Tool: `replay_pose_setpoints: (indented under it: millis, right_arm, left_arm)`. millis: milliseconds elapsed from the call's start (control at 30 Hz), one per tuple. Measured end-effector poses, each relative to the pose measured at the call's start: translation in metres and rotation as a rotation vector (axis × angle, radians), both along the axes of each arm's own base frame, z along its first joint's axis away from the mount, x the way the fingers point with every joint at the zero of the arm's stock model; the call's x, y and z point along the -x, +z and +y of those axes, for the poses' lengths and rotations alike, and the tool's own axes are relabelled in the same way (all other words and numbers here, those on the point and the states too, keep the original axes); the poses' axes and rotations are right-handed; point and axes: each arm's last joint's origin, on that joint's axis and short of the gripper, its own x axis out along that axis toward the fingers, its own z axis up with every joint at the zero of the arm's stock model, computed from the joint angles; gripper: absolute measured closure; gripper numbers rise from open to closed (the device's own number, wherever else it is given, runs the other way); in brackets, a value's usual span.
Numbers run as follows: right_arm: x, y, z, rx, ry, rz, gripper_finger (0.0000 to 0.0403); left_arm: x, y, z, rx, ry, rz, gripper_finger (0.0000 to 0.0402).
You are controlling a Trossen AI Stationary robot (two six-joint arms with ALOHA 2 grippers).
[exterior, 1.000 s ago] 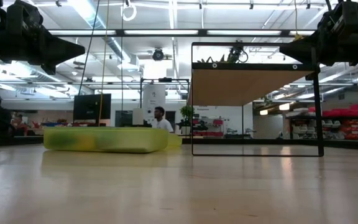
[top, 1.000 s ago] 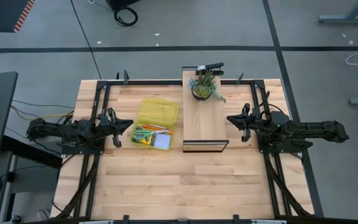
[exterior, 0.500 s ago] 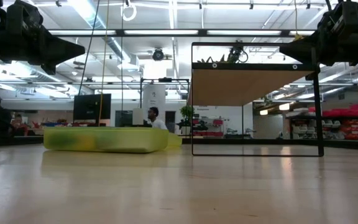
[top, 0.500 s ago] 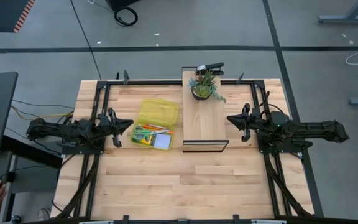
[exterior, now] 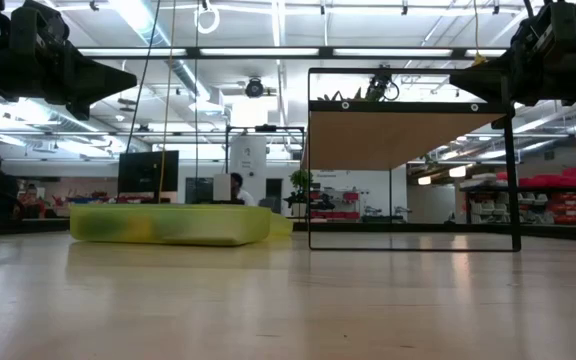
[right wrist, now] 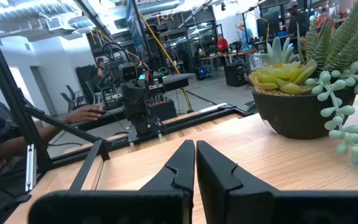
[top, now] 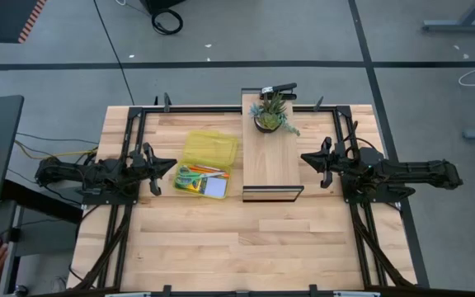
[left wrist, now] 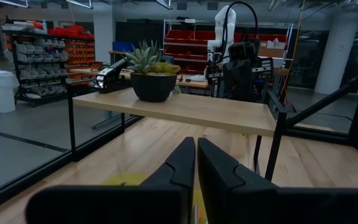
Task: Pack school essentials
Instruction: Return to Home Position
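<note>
Left gripper and right gripper rest closed and empty at opposite sides of the table, likely parked since packing looks done. Scissors, pencils and blue sticky-note pad lie inside the open yellow case

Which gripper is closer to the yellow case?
The left gripper: its tips are just beside the case, while the right gripper is beyond the shelf.

Green-handled scissors, orange pencils, blue sticky-note pad, lying in yellow case
</note>
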Motion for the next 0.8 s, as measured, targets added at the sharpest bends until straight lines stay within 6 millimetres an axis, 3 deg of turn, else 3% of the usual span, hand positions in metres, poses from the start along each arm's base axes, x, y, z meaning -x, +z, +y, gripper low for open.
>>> replay_pose_setpoints:
  millis: [800]
  right_arm:
    - [0.0000,0.0000,0.0000,0.000,0.000,0.000,0.0380]
  left_arm:
    - [0.0000,0.0000,0.0000,0.000,0.000,0.000,0.0373]
